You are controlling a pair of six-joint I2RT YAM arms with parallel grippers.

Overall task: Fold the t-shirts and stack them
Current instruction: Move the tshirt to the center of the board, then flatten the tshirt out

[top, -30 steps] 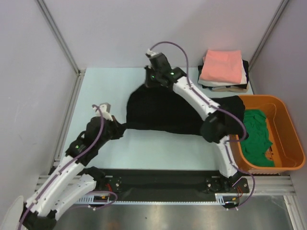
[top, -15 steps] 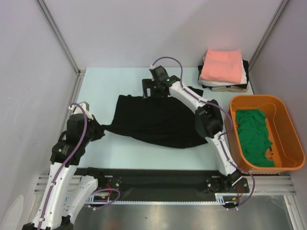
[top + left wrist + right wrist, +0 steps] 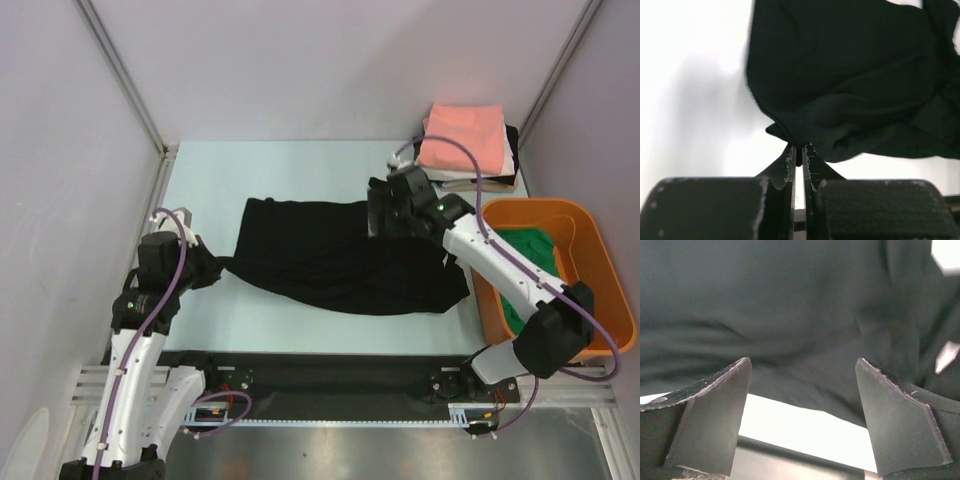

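Note:
A large black t-shirt [image 3: 330, 255] lies spread out and rumpled across the middle of the table. My left gripper [image 3: 205, 268] is at its left corner, shut on a bunched tip of the black cloth [image 3: 805, 135], which the left wrist view shows pinched between the narrow jaws [image 3: 799, 150]. My right gripper [image 3: 378, 215] hovers over the shirt's far right edge, open, with only black fabric [image 3: 790, 315] beyond its fingers [image 3: 802, 365] and nothing between them. A folded salmon-pink t-shirt [image 3: 462, 138] tops a stack at the back right. A green t-shirt [image 3: 530, 285] lies crumpled in the tub.
The orange plastic tub [image 3: 600, 260] stands at the right edge beside the right arm. Under the pink shirt, the stack shows white [image 3: 510, 160] and tan [image 3: 480, 185] folded layers. Metal frame posts and grey walls border the table on the left and right.
My left gripper pulled the shirt's corner leftward, stretching the shirt flatter. My right gripper opened, let go of the cloth, and swung from the far middle toward the right.

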